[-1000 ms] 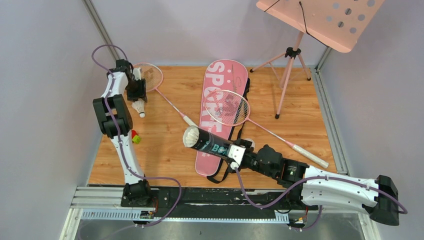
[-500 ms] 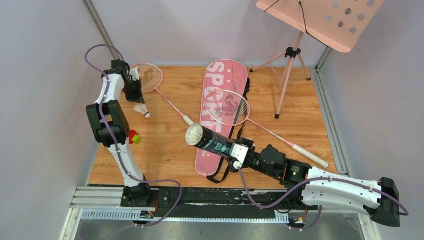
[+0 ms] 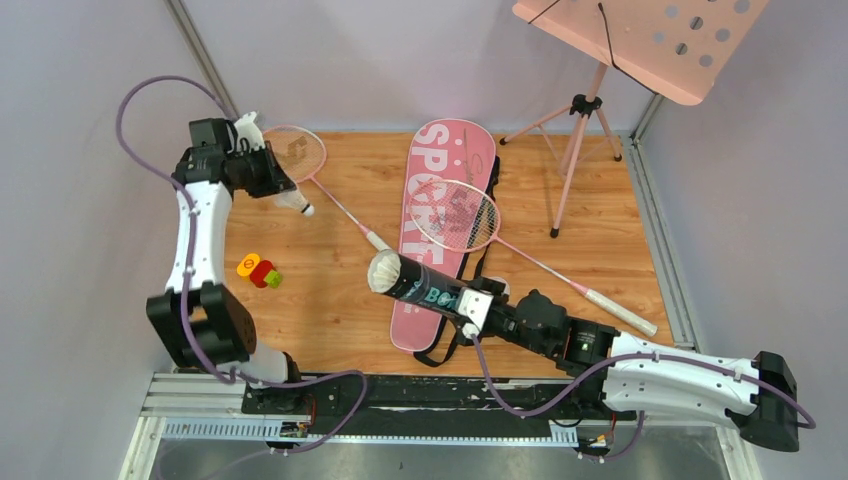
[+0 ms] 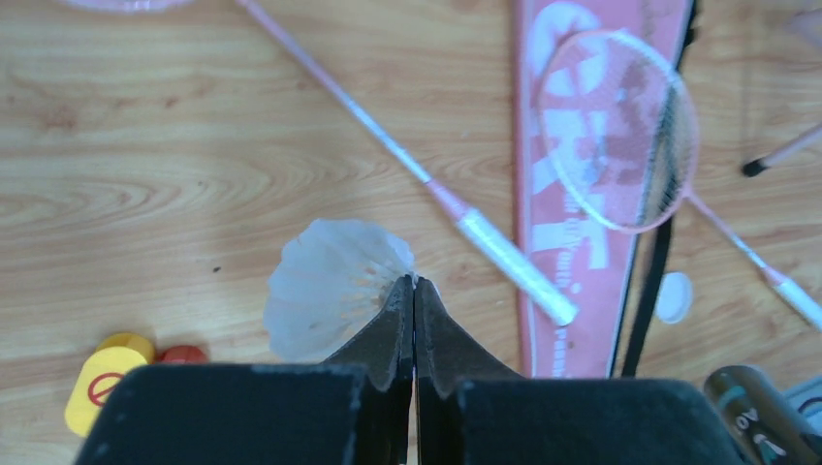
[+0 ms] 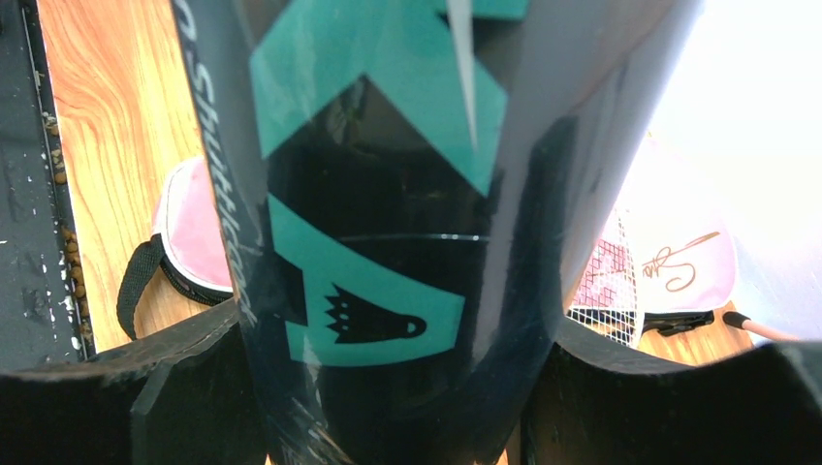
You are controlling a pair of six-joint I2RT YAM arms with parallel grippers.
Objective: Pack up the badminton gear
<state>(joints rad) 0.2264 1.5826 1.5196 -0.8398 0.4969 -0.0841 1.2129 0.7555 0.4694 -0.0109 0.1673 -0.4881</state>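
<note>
left hand (image 4: 414,291) pinching shuttlecock (image 4: 330,291) by its skirt | right hand (image 3: 462,303) clamping black tube (image 3: 425,288), white feathers (image 3: 384,272) showing in its mouth | racket (image 3: 455,215) lying across pink bag (image 3: 445,150)

wood-grain table (image 3: 330,300) smooth, slight sheen; black tube (image 5: 388,242) glossy, smooth; shuttlecock (image 4: 330,286) white feather; racket bag (image 3: 445,150) matt cloth
</note>
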